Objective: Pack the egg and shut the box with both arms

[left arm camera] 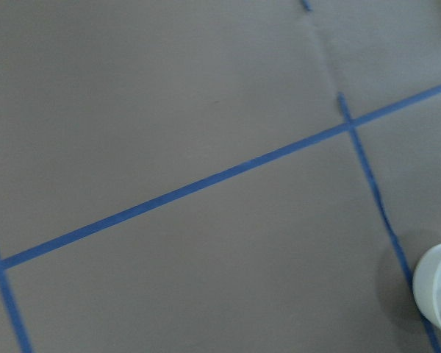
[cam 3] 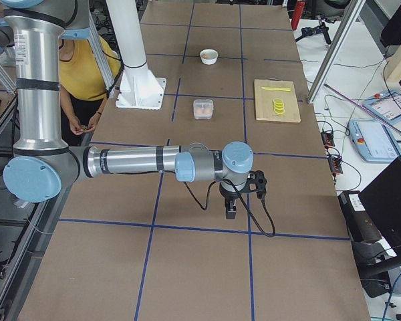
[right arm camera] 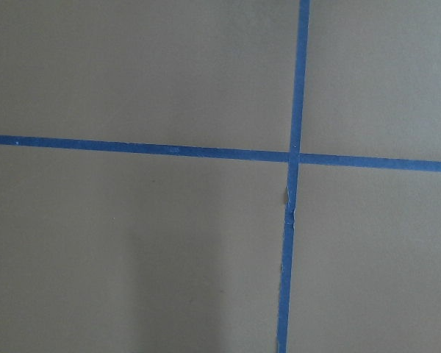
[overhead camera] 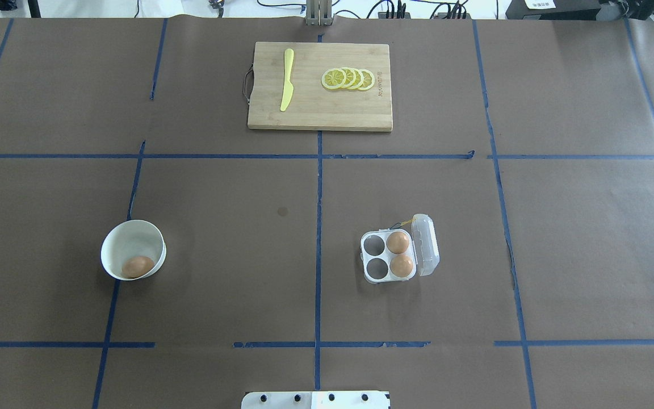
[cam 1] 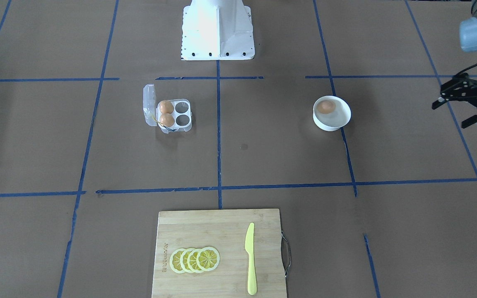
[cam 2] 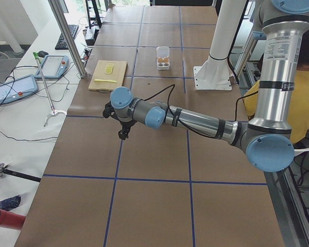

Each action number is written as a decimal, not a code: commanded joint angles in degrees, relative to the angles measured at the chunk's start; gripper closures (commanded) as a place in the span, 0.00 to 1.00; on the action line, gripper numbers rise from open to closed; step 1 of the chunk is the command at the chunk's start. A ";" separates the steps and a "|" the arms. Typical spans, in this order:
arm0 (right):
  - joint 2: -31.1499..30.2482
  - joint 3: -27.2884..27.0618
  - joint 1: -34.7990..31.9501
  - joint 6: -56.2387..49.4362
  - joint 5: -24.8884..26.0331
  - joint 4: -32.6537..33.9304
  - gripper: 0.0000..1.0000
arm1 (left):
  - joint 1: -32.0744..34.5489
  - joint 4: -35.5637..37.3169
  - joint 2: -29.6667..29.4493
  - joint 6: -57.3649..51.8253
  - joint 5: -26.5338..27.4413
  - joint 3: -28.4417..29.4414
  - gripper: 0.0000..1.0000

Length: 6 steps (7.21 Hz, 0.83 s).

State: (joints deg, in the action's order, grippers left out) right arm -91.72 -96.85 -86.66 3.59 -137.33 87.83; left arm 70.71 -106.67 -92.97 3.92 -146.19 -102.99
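Observation:
One orange-brown egg [cam 1: 326,106] lies in a round white bowl [cam 1: 338,124], seen from overhead too [overhead camera: 137,266]. The clear plastic box [cam 1: 183,120] stands with its lid [overhead camera: 425,244] open. Two more eggs fill the two cells beside the lid [overhead camera: 398,242]; the other two cells are empty. My left gripper [cam 1: 454,114] hangs open and empty above the table, well to the outer side of the bowl. My right gripper [cam 3: 230,207] shows only in the exterior right view, far from the box; it is open.
A wooden cutting board [overhead camera: 315,113] on the far side of the table carries a yellow knife [overhead camera: 287,85] and lemon slices [overhead camera: 348,79]. The white base pedestal [cam 1: 218,29] stands at the robot's edge. A person in yellow [cam 3: 87,67] sits behind the robot.

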 commanded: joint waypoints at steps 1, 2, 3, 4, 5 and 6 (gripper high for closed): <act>-0.56 0.43 0.00 0.10 0.04 -2.66 0.00 | -7.85 -12.46 -0.02 3.55 -0.06 -0.90 0.00; -0.56 0.43 0.00 0.10 0.04 -2.67 0.00 | -12.04 -16.34 -0.10 3.38 1.16 -0.81 0.01; -0.56 0.43 0.00 0.02 0.04 -2.67 0.00 | -16.35 -18.21 -1.58 3.29 5.17 -0.81 0.02; -0.56 0.52 0.09 0.01 0.04 -2.67 0.00 | -19.96 -18.31 -2.90 3.29 7.65 -0.81 0.05; -0.56 0.87 0.09 -0.07 0.13 -2.67 0.00 | -22.17 -18.40 -3.09 3.11 7.76 -0.81 0.10; -0.56 1.05 0.09 -0.07 0.05 -2.67 0.00 | -24.54 -18.40 -3.00 2.42 9.24 -0.81 0.12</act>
State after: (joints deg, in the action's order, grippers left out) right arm -92.28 -96.07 -86.59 3.55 -137.25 85.17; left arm 49.44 -124.86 -95.76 6.93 -138.60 -103.80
